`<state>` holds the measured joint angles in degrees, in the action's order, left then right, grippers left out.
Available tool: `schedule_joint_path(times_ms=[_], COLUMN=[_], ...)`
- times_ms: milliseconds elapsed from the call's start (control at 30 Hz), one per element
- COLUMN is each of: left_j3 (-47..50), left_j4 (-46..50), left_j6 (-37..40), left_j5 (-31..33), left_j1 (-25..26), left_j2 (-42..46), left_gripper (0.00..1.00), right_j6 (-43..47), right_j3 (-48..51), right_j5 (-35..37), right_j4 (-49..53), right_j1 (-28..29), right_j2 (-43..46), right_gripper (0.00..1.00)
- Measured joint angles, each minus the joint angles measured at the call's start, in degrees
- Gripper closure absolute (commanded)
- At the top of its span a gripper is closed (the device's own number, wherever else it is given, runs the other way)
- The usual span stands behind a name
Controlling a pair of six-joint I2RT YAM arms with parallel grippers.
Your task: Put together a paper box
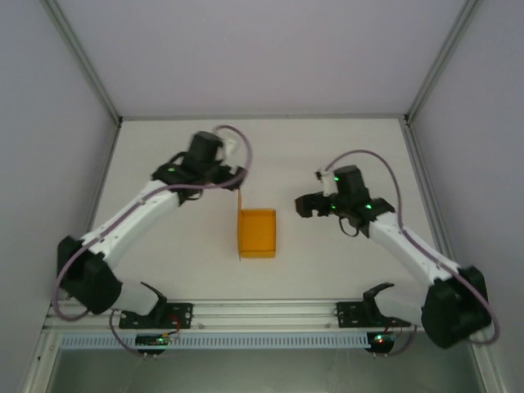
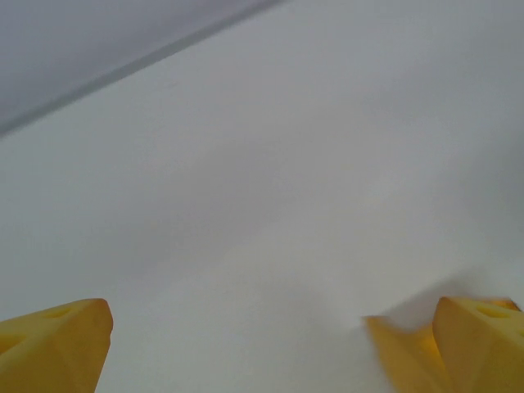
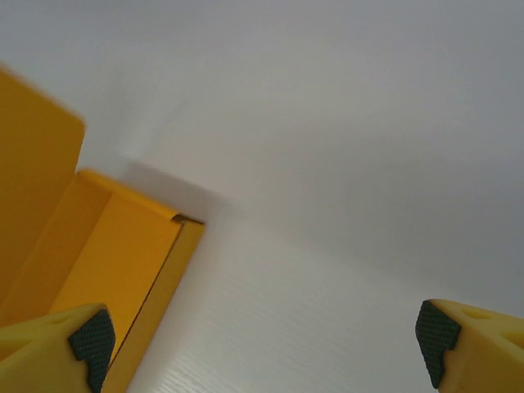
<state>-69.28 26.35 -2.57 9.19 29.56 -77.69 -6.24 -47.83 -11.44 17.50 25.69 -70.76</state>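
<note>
The paper box (image 1: 256,233) is seen at the middle of the white table (image 1: 344,155), bare surface being left on every side up to the walls (image 1: 41,123) and near rail (image 1: 270,309). An orange-yellow open tray is shown, one flap upright along its left edge. The left gripper (image 1: 236,175), beyond its far left corner, and the right gripper (image 1: 301,205), near its right side, are spread wide, empty.

Orange-yellow paper box (image 1: 257,232), open-topped, mid-table, one flap seemingly upright.
</note>
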Motion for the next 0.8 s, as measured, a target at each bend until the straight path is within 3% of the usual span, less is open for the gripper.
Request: schedule_joint_path(times_ms=[100,267,567,733,800], left_j3=[9.03,22.91,28.39,28.39,28.39], left_j4=[-1.46,-0.98,-2.16,-2.40,-2.43], left_j6=[-7.65,-15.98,-21.59,-22.40,-22.62], left_j5=[-0.39,-1.75,-1.07,-1.05,-1.05], left_j1=[-8.76,-16.04,-16.83,-16.83,-16.83], left_j2=[6.82,16.37,22.40,21.64,21.55], left_gripper=[0.01,0.01,0.01,0.01,0.01], right_j6=[8.00,20.81,28.15,26.97,25.05], right_j3=[-6.51,-15.23,-23.91,-23.91,-23.89], right_j5=[0.04,-0.33,2.69,5.40,7.37], right_j4=[0.26,2.36,2.64,1.20,0.31], right_j1=[5.40,11.34,15.32,15.85,15.89], right_j2=[-10.16,-24.65,-37.11,-38.16,-38.14], right_gripper=[0.10,0.19,0.35,0.69,0.74])
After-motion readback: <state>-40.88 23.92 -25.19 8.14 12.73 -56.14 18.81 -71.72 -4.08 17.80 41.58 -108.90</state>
